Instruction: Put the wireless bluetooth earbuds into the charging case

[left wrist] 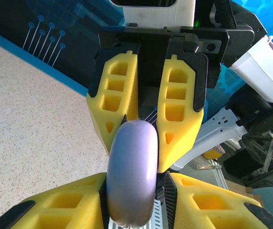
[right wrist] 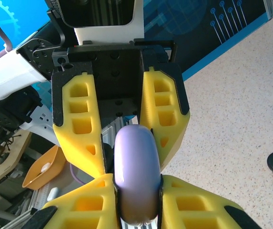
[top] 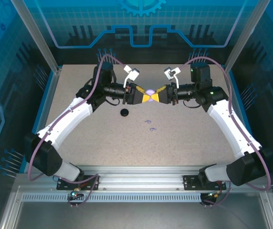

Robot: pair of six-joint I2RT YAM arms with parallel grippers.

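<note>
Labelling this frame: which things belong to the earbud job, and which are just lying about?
Job: lavender case, held by right pincer; lavender earbuds on the table; black case.
Lying about: orange dish beyond the table.

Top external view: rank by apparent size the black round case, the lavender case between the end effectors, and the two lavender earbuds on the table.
1. black case and lavender case: look alike; the lavender one is partly hidden, so unranked.
2. far lavender earbud and near lavender earbud: smallest, alike.
</note>
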